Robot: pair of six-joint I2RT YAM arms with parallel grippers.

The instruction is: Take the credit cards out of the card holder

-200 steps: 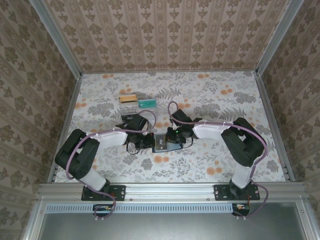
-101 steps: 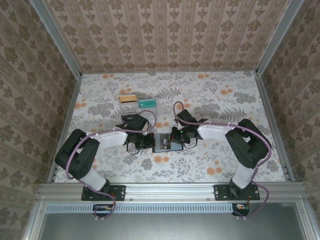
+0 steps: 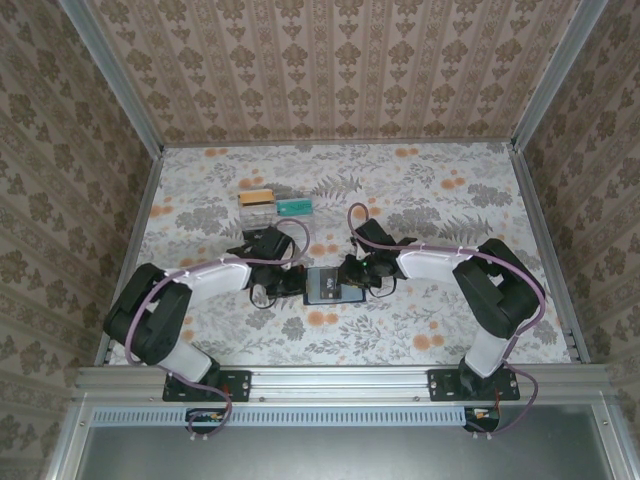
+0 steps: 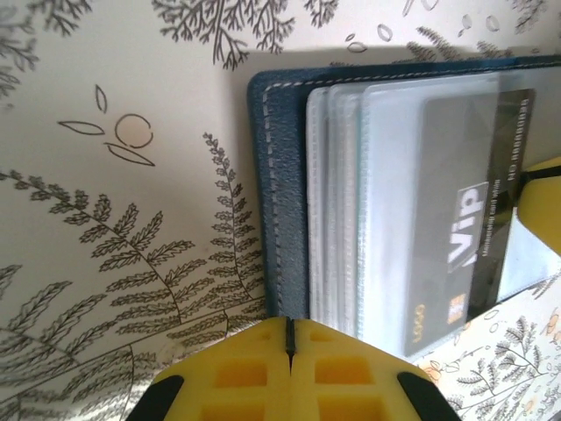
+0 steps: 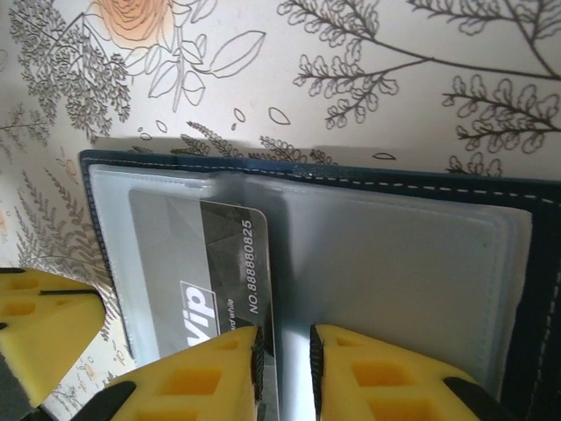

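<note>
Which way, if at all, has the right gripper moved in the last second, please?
Yes. The right gripper has shifted slightly right in the top view, away from the orange flower print.

Open table (image 3: 450, 190) far and right; card holder (image 3: 328, 285) mid-table

You had bright, even light; a soft shadow hugged the card holder (image 5: 543, 289), its clear sleeves (image 5: 394, 263) glared pale, and close-up edges blurred.

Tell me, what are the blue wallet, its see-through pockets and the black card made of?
Blue wallet: probably leather or imitation, matte, with white stitching along its edge. See-through pockets: thin soft plastic, cloudy and glossy. Black card: likely stiff plastic, smooth, printed letters.
</note>
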